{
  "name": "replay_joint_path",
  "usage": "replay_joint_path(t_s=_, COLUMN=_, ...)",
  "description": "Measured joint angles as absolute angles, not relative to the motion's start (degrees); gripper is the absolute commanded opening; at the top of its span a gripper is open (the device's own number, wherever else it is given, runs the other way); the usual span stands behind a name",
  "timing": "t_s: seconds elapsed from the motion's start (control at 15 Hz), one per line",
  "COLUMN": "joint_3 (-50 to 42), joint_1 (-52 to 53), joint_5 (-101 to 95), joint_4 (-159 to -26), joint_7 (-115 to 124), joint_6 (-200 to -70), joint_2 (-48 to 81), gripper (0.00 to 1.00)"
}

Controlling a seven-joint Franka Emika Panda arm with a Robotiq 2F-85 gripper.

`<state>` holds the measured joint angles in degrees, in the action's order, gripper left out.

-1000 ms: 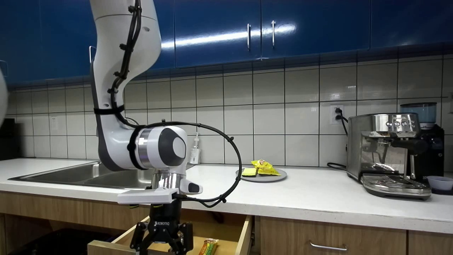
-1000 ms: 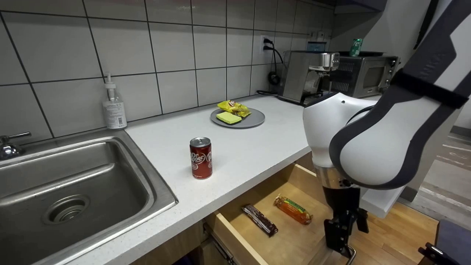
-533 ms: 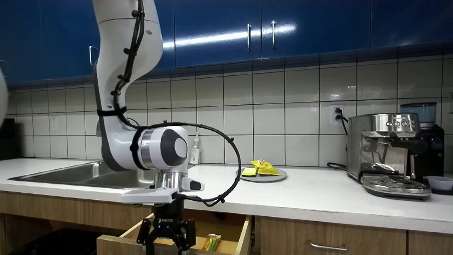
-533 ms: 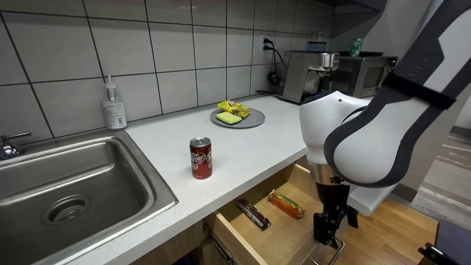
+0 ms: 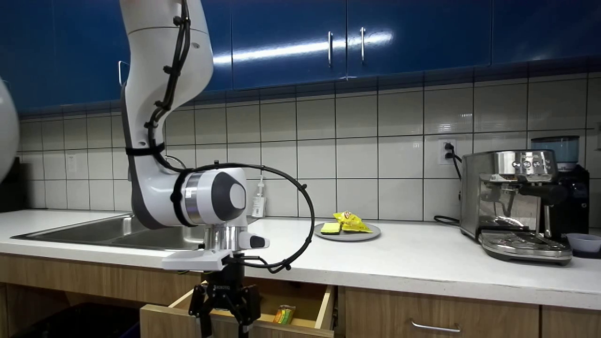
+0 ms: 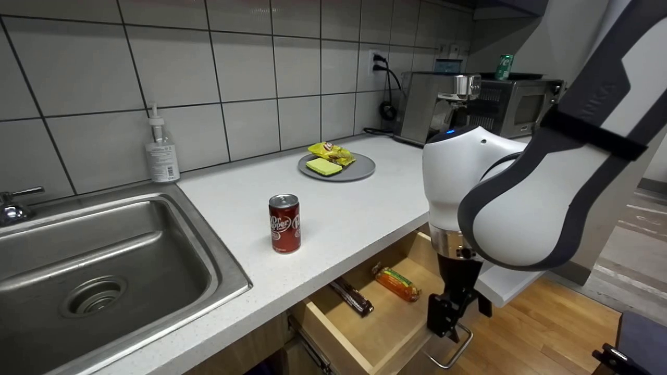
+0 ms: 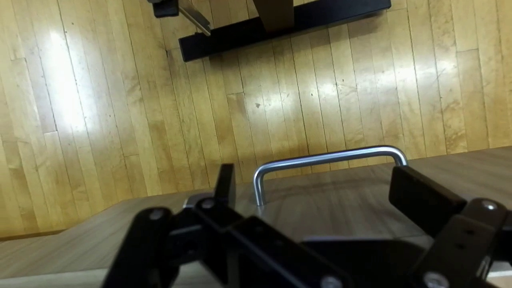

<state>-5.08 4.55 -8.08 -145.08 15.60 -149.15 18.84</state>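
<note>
A wooden drawer (image 6: 383, 328) is partly open below the counter; its front panel shows in an exterior view (image 5: 169, 323). My gripper (image 7: 316, 192) is open and empty at the drawer front, fingers pointing down. A silver bar handle (image 7: 326, 158) lies between and beyond the fingers in the wrist view; the right finger overlaps its end. The gripper also shows in both exterior views (image 5: 223, 326) (image 6: 461, 312); exact contact with the front is hard to tell. In the drawer lie an orange-and-green packet (image 6: 397, 284) and a dark brown wrapped bar (image 6: 353, 298), partly hidden by the counter edge.
On the counter (image 6: 234, 192) stand a red soda can (image 6: 285, 224) and a grey plate (image 6: 359, 171) with a yellow sponge (image 6: 323, 166) and yellow bag (image 6: 333, 153). A sink (image 6: 172, 229), soap bottle (image 6: 162, 156) and coffee machine (image 5: 512, 206) are nearby. Wooden floor (image 7: 280, 100) lies below.
The drawer has slid further in under the counter, with the packet and bar moving along. My gripper has moved with the drawer front toward the counter, staying open.
</note>
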Motion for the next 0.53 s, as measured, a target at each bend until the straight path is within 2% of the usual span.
replay_joint_path(t_s=0.53, joint_3=-6.25, joint_1=6.72, joint_5=-8.23, joint_4=-141.55, joint_7=18.34, joint_6=-150.81, joint_2=21.89, gripper=1.0)
